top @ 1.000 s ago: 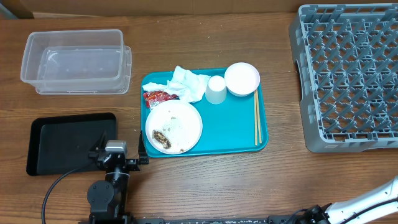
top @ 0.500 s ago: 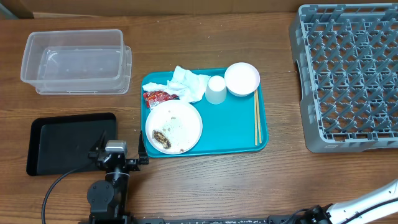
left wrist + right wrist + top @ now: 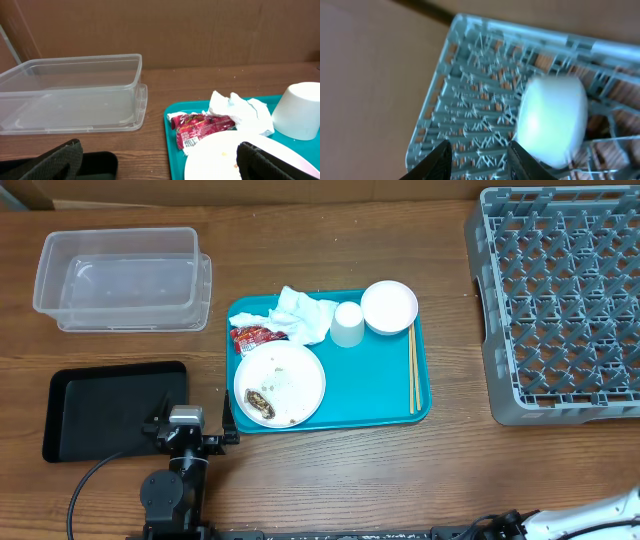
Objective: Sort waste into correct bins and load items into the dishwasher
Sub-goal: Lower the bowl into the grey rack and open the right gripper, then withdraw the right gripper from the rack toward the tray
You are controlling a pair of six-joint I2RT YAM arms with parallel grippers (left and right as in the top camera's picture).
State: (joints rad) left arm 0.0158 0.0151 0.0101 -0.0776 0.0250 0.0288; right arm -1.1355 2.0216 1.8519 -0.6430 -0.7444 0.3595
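Dish rack (image 3: pixel 560 310) is standing right of the teal tray (image 3: pixel 370 380), and my right pincer (image 3: pixel 480 160) is pointing toward it with its jaws partly parted and nothing between them. Against the lattice a blurred white rounded shape (image 3: pixel 552 120) is showing, and I cannot tell what it is. My left pincer (image 3: pixel 165 162) is gaping wide and gripping nothing, facing the clear tub (image 3: pixel 70 95), red wrapper (image 3: pixel 200 127), napkin (image 3: pixel 240 112) and cup (image 3: pixel 300 112).
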